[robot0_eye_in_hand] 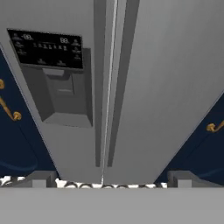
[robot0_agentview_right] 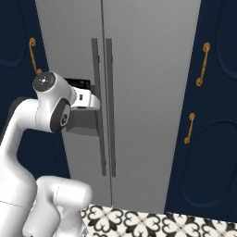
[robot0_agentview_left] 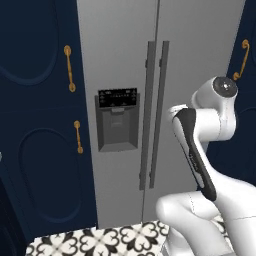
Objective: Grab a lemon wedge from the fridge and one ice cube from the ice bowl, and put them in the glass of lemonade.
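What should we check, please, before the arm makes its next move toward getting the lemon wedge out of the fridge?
1. Fridge faces the robot squarely, both doors in front of it: ok.
2. Fridge doors open: not ok; both are shut, the seam closed in the hand view.
3. Door handles free to reach: ok; the two vertical bars stand side by side at the seam with nothing in front of them.
4. Gripper open and holding nothing: ok; its tips stand wide apart.
5. Gripper at a handle: not ok; it hangs back from the doors, touching nothing.
6. Lemon wedge located: cannot tell; it would be behind the shut doors.
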